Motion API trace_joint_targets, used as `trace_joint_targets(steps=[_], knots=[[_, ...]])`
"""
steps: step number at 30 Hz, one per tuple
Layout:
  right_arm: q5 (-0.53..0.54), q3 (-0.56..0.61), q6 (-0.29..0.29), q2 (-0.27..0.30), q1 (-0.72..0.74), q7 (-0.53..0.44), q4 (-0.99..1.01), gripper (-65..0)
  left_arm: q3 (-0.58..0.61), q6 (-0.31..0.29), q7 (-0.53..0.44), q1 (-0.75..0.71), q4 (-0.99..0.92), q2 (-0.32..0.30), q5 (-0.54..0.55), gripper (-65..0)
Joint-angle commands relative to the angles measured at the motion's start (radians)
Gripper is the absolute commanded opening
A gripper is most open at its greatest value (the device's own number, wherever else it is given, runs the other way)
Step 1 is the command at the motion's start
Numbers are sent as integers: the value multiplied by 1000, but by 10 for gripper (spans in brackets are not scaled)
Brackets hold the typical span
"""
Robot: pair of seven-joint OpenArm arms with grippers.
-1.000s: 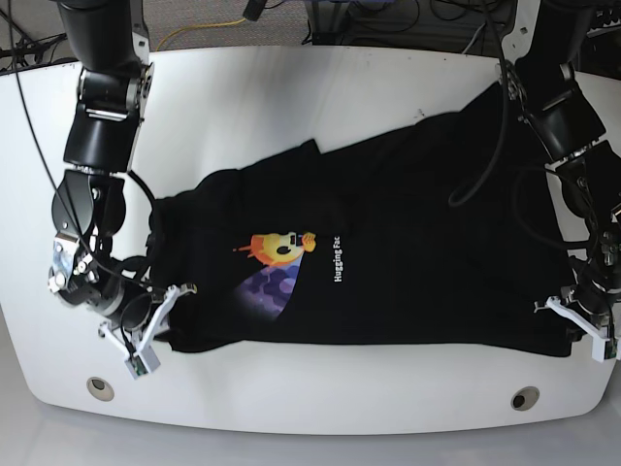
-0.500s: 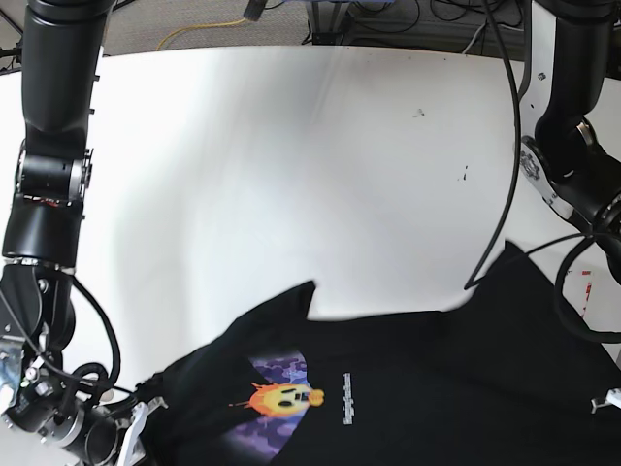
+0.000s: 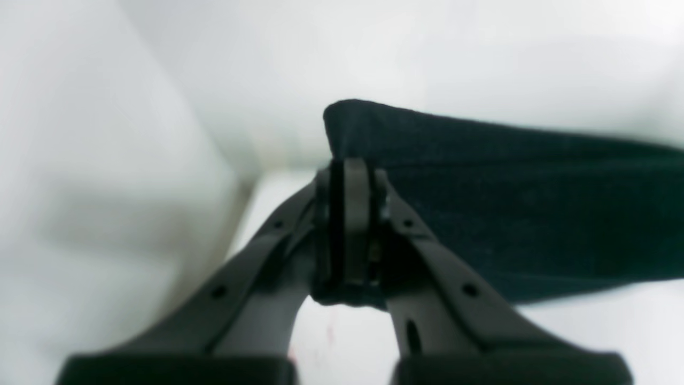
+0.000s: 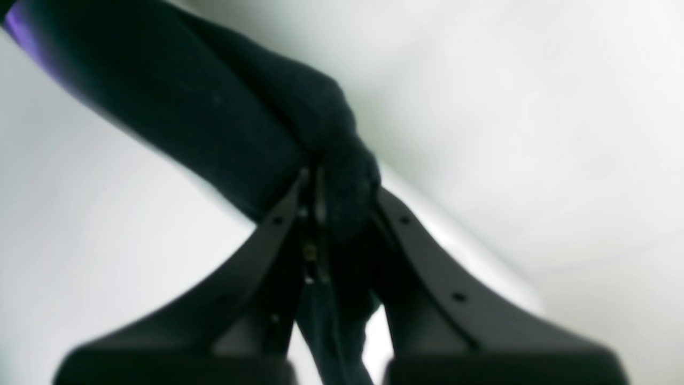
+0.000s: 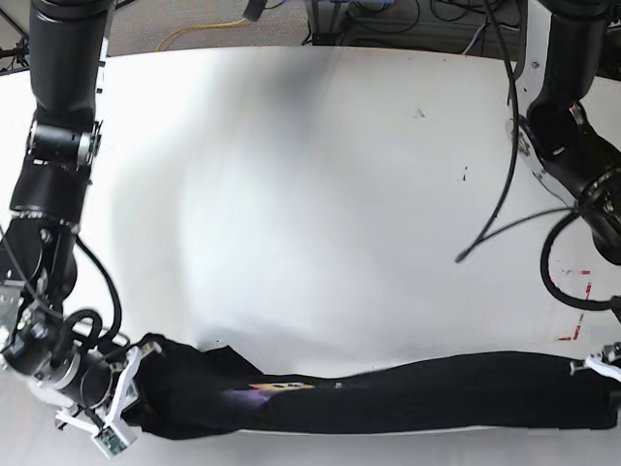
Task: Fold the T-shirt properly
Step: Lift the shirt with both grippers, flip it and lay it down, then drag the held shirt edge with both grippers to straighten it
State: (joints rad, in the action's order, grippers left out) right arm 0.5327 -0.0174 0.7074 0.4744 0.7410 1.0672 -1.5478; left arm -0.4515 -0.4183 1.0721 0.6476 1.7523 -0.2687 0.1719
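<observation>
two grippers are clamped on the t-shirt [image 5: 408, 393], one at each end. base view: the black cloth hangs as a long narrow roll in the air above the white table [image 5: 291, 194], running from the lower left corner to the lower right corner. a sliver of orange and purple print shows near the middle-left of the roll.

right gripper [image 4: 320, 214], at the base view's lower left: jaws drawn together, a bunched wad of black fabric pinched between them. in the right wrist view cloth bulges above the tips and a strip hangs down between the fingers [image 4: 278, 235]. a trace of purple shows at that view's top left corner.

left gripper [image 3: 350, 214], at the base view's lower right edge, only partly in frame there: jaws pressed narrow on a folded corner of the t-shirt. in the left wrist view the cloth rises just above the tips and stretches away to the right as a flat dark band, and a small fold pokes out below the fingers [image 3: 427, 251].

both wrist views are soft in focus. the far part of the table bears a few small dark marks. cables lie beyond its far edge.
</observation>
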Motion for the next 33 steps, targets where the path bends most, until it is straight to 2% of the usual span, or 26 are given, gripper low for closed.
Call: trace_joint_targets(steps=[1, 10, 15, 24, 29, 33], knots=[[-1, -51, -9, -4, -50, -23, -82, -645, -2, -26, -31, -50, 73, -8, 2, -650], [-1, -197, -9, -88, -401, -26, -119, -644, -19, -115, -48, -407, 133, 12, 2, -650], [0, -261, -9, -127, -547, -26, -119, -644, -54, -141, -143, -578, 128, 13, 1, -650], [2, -263, -9, -128, -728, -14, -231, -642, -94, -212, -152, -714, 116, 12, -5, -650], [2, -267, -9, -128, -771, 87, -250, -642, -109, -250, -152, -750, 105, 7, -7, -650], [-1, -261, -9, -118, -811, 107, -251, -628, -123, -258, -152, -768, 105, 4, -7, -650]])
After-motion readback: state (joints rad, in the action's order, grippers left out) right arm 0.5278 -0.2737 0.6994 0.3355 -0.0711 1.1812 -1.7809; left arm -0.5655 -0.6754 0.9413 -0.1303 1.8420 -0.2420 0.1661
